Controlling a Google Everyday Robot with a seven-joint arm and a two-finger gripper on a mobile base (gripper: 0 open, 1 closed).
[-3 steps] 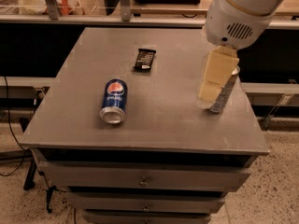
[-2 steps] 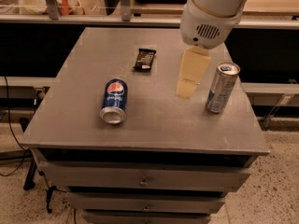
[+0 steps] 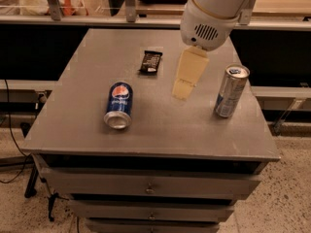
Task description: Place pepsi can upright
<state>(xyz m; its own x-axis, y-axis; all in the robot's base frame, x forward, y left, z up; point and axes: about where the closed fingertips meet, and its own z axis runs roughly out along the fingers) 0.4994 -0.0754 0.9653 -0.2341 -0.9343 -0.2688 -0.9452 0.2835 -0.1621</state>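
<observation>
Gripper (image 3: 182, 90): hangs over the middle of the table (image 3: 82, 89), pale and pointing down, under the arm's white housing (image 3: 209, 21). Whether it is spread or pressed together cannot be told from this view. It holds nothing and touches nothing.

Pepsi can (image 3: 118, 105): lies on its side at about 8 o'clock from the table's centre. Its logo faces up and one silver end points toward the front edge. It is well apart from the gripper, also at roughly 8 o'clock from the tip.

Other items: a tall silver can (image 3: 232, 91) stands upright near the right edge, at about 3 o'clock from the gripper. A dark snack bar (image 3: 150, 61) lies flat at about 11 o'clock from the gripper. Neither touches the pepsi can.

Progress, as a judgement: nothing of the task proper is done. The can is not grasped, not lifted and not upright. Left to do:
- bring the gripper across and down to the can;
- close on its body;
- turn it onto one silver end;
- set it on a bare part of the table and release it.

The approach path toward 8 o'clock looks free of the other two items.
</observation>
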